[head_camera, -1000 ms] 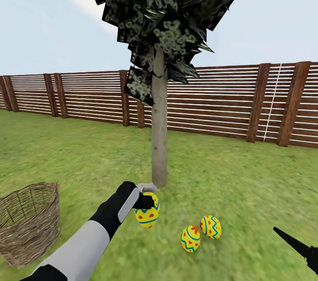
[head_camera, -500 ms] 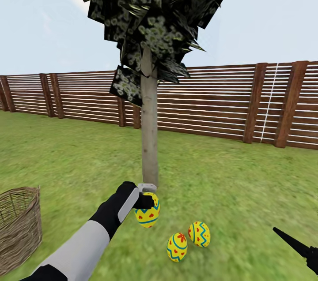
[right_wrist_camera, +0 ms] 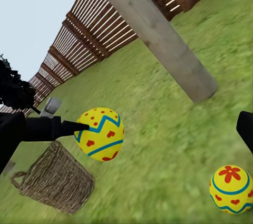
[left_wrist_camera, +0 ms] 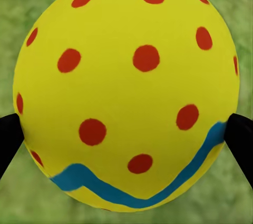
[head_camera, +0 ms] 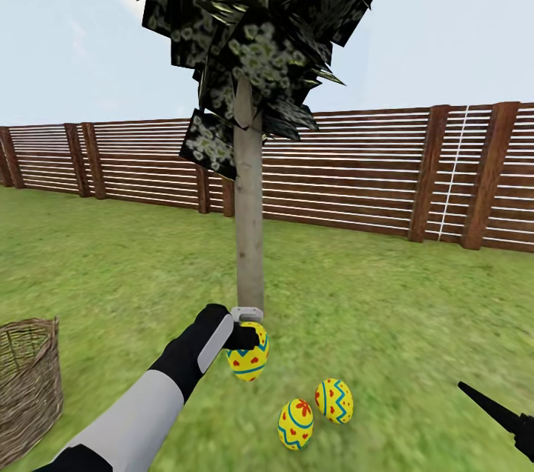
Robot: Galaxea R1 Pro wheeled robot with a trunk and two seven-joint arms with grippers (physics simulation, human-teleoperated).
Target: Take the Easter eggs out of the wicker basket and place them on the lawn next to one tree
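The left gripper (head_camera: 248,342) is clamped on one egg (head_camera: 248,362), held above the grass (head_camera: 386,324) near the tree (head_camera: 250,250), its fingers pressed against the shell's two sides. Two eggs (head_camera: 296,424) (head_camera: 334,400) lie just beside each other below the tree; the right gripper (head_camera: 493,409) is cut off, its state unclear. Compared with a second ago, the view has swung right, leaving the basket (head_camera: 26,383) cropped at the edge.

Slatted wooden fence (head_camera: 371,175), pale sky (head_camera: 452,20)

The left arm (head_camera: 141,405) is showing a light grey forearm shell, black wrist housing, and black tapered pincer fingers (left_wrist_camera: 240,139).
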